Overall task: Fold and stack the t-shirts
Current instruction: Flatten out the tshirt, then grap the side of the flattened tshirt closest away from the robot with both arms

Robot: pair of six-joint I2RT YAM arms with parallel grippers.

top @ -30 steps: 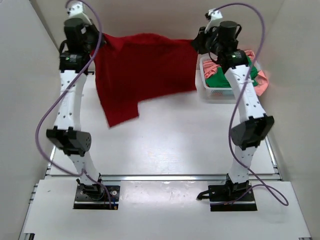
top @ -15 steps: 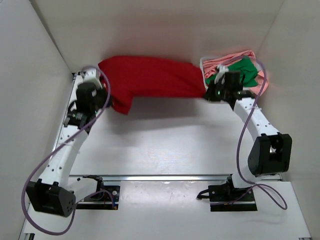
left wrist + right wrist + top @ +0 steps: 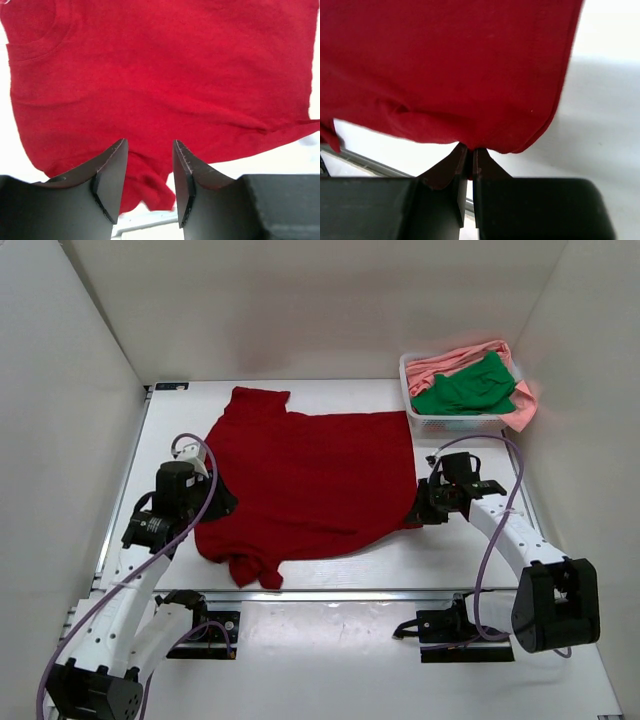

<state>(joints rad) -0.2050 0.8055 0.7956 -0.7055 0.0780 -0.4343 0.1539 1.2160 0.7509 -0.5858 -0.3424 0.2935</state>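
The dark red t-shirt [image 3: 310, 480] lies spread across the table, with a crumpled sleeve [image 3: 255, 570] at its near left corner. My left gripper [image 3: 224, 502] hovers above the shirt's left edge. In the left wrist view this gripper [image 3: 148, 150] is open, with the red cloth [image 3: 160, 75] lying beyond its fingers and nothing pinched between them. My right gripper [image 3: 417, 513] is at the shirt's near right corner. In the right wrist view it [image 3: 469, 150] is shut on the shirt's edge [image 3: 450, 65]. The green t-shirt [image 3: 462, 390] and the salmon pink t-shirt [image 3: 455, 358] lie bunched in the basket.
The white slatted basket [image 3: 450, 425] stands at the back right corner, just beyond the red shirt's far right corner. White walls close in the table on the left, back and right. A metal rail [image 3: 350, 594] runs along the near edge.
Both arms came down and toward the near edge, laying the hanging red shirt flat on the table. The left gripper opened and let go of it. The right gripper stayed shut on it.
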